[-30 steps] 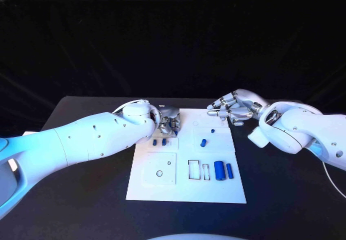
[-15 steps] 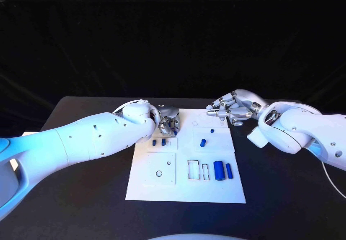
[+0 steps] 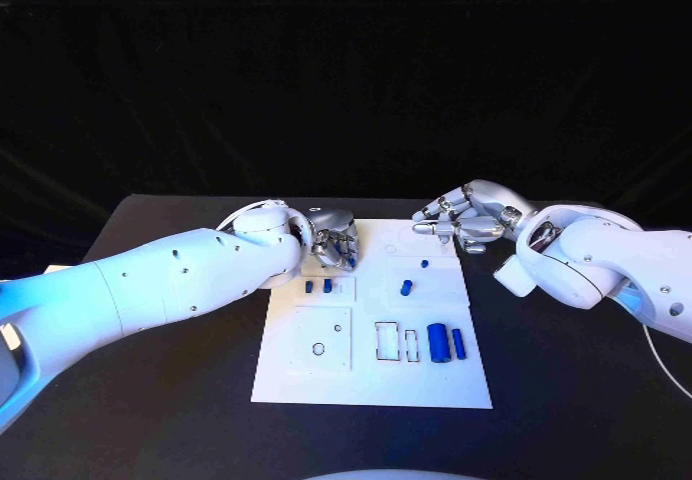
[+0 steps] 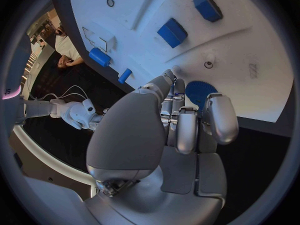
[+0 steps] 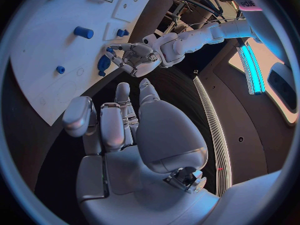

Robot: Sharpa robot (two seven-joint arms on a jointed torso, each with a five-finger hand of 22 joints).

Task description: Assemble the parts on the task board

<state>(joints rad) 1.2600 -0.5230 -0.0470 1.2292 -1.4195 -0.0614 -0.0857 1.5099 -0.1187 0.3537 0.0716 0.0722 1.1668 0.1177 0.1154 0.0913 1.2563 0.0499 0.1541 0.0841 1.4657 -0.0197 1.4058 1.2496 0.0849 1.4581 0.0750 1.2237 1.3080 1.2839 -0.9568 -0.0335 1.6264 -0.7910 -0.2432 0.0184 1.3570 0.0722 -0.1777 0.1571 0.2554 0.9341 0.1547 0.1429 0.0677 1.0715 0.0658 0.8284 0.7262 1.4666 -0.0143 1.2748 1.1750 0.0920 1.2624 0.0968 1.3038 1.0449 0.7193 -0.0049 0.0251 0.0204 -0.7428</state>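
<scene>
The white task board point(image 3: 375, 375) lies in the middle of the black table. My left hand point(image 3: 335, 240) hovers over the board's far left corner, with a blue round part point(image 4: 201, 92) on the board by its fingertips; the right wrist view shows that part point(image 5: 103, 62) too. Two small blue pieces point(image 3: 317, 286) stand just in front of that hand. My right hand point(image 3: 464, 218) hangs over the far right corner, fingers loosely bent, holding nothing. Small blue pegs point(image 3: 408, 287) sit mid-board. A thick blue cylinder point(image 3: 437, 342) and a slimmer one point(image 3: 459, 343) lie at the near right.
Rectangular slots point(image 3: 387, 340) lie left of the cylinders, and a ring-shaped recess point(image 3: 317, 348) marks the near left panel. Black table point(image 3: 577, 400) surrounds the board on all sides. My right forearm point(image 3: 606, 265) lies beside the board's right edge.
My left hand has risen slightly and drawn toward the board's far edge. The right hand has stayed in place.
</scene>
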